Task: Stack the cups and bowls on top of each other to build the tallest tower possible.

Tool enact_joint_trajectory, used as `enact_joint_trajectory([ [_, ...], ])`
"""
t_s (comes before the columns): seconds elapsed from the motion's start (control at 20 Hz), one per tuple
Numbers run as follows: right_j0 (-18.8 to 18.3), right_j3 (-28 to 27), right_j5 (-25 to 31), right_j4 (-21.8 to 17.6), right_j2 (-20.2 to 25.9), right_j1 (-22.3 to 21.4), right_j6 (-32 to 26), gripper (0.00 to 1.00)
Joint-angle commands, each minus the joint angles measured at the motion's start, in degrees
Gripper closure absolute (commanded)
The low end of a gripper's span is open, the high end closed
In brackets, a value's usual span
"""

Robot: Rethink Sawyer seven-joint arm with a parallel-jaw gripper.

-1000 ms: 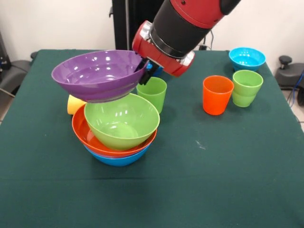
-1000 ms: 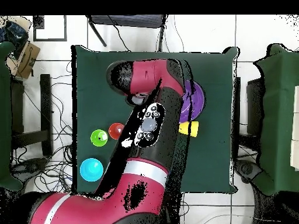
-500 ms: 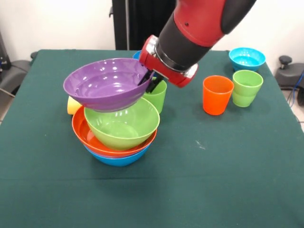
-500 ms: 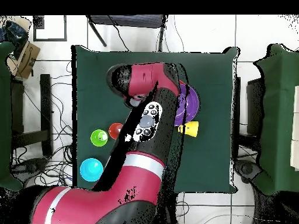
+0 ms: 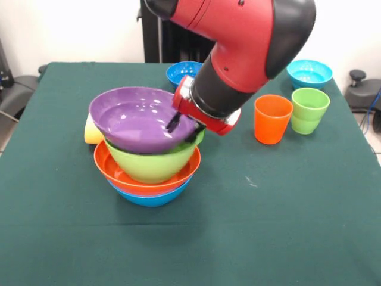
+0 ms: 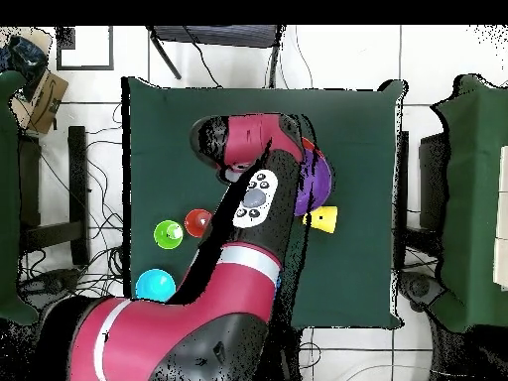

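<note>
Your gripper [image 5: 183,128] pinches the purple bowl's [image 5: 140,118] rim, seating it atop the lime green bowl [image 5: 156,164]; next, release once it sits level.

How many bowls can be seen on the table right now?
6. Four are nested in a pile: blue bowl, orange bowl, lime green bowl, purple bowl. A dark blue bowl and turquoise bowl sit behind. None seems hidden.

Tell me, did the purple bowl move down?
Yes. The purple bowl has come down and to the picture's right, and now sits in the lime green bowl, with the gripper on its rim.
</note>
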Motion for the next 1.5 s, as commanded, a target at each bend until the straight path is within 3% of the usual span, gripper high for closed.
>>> enact_joint_trajectory([
  [0.05, -1.27, -2.22, -4.52, 0.94, 5.52, 2.40, 7.26, 0.00],
  [0.55, -0.14, 1.41, -5.37, 1.50, 4.69, -0.24, 8.36, 0.00],
  [1.15, 0.19, 0.44, 6.85, 2.70, 3.76, -9.80, 2.16, 0.00],
  [1.5, -1.39, -0.83, 7.15, 4.01, 7.07, -9.81, -0.09, 0.00],
])
